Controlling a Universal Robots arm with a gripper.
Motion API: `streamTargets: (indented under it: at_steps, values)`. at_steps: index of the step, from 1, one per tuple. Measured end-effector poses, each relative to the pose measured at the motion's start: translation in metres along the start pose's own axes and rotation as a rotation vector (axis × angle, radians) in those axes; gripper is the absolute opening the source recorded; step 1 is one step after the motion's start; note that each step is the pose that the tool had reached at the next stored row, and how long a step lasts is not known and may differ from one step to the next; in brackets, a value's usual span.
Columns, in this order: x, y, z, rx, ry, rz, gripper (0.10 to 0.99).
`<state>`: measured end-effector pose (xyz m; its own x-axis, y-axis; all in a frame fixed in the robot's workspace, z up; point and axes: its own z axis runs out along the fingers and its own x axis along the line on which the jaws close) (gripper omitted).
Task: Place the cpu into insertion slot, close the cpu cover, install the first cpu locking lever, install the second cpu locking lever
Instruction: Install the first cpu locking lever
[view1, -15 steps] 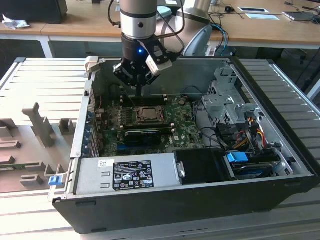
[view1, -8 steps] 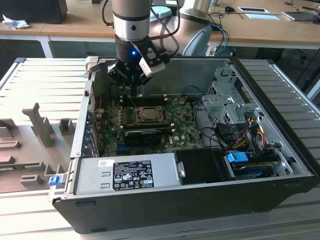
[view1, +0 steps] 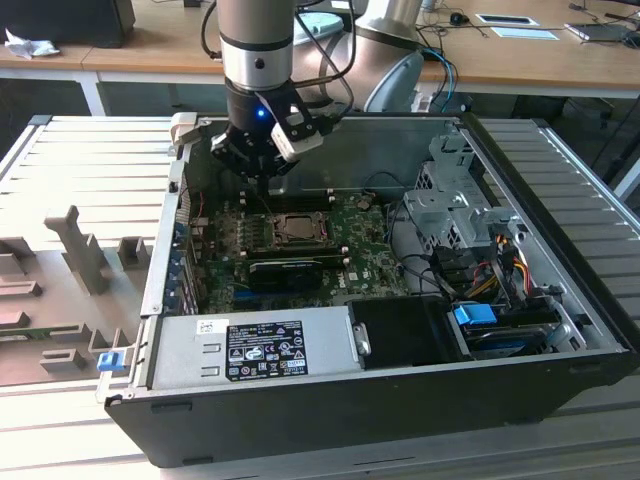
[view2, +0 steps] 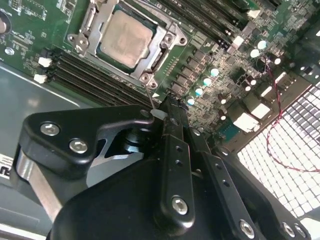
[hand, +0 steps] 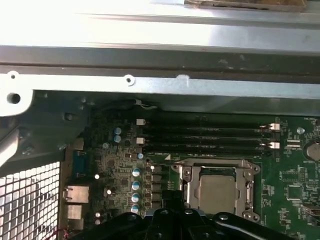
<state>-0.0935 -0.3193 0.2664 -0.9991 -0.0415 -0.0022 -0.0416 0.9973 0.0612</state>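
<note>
- Two fingers (view2: 172, 130) of the gripper (view2: 169, 107) are pressed narrow together. Their tip is just beside the socket corner, at a thin wire rod (view2: 149, 94), probably to work it.
- Beyond, the cpu (view2: 125, 37) lies flat in the insertion slot (view2: 159, 59).
- The cpu cover (view2: 92, 25) is down around it.

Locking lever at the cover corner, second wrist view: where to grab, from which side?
Likely the lever at its free end, from above: it seems a thin rod rising off the flat cover corner toward the gripper, so pinch across it up high.
</note>
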Motion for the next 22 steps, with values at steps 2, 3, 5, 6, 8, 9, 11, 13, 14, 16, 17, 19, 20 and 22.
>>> streamTargets:
  at_steps: [2, 3, 5, 6, 8, 9, 11, 13, 14, 16, 17, 19, 20, 22]
  values:
    - [0.0045, 0.0001, 0.0013, -0.001, -0.001, 0.0, 0.106]
    - [0.0065, 0.0001, 0.0019, -0.002, -0.0015, 0.0, 0.106]
    - [0.0168, 0.0004, 0.005, -0.004, -0.0035, 0.0, 0.106]
    - [0.0188, 0.0005, 0.0057, -0.005, -0.0037, 0.0, 0.106]
    - [0.0222, 0.0005, 0.007, -0.005, -0.0036, 0.0, 0.106]
    - [0.0233, 0.0005, 0.0074, -0.005, -0.0037, 0.0, 0.106]
    - [0.0243, 0.0015, 0.0079, -0.005, -0.0035, 0.0, 0.106]
    - [0.0243, 0.0036, 0.0086, -0.006, -0.0036, 0.0, 0.106]
    - [0.0244, 0.005, 0.0091, -0.007, -0.0037, 0.0, 0.106]
    - [0.0246, 0.0065, 0.0097, -0.009, -0.0039, 0.0, 0.106]
    - [0.0248, 0.0071, 0.0099, -0.01, -0.0038, 0.0, 0.106]
    - [0.0251, 0.0087, 0.0103, -0.011, -0.0039, 0.0, 0.106]
    - [0.0253, 0.0097, 0.0105, -0.012, -0.004, 0.0, 0.106]
    - [0.0259, 0.0118, 0.0107, -0.012, -0.0039, 0.0, 0.106]
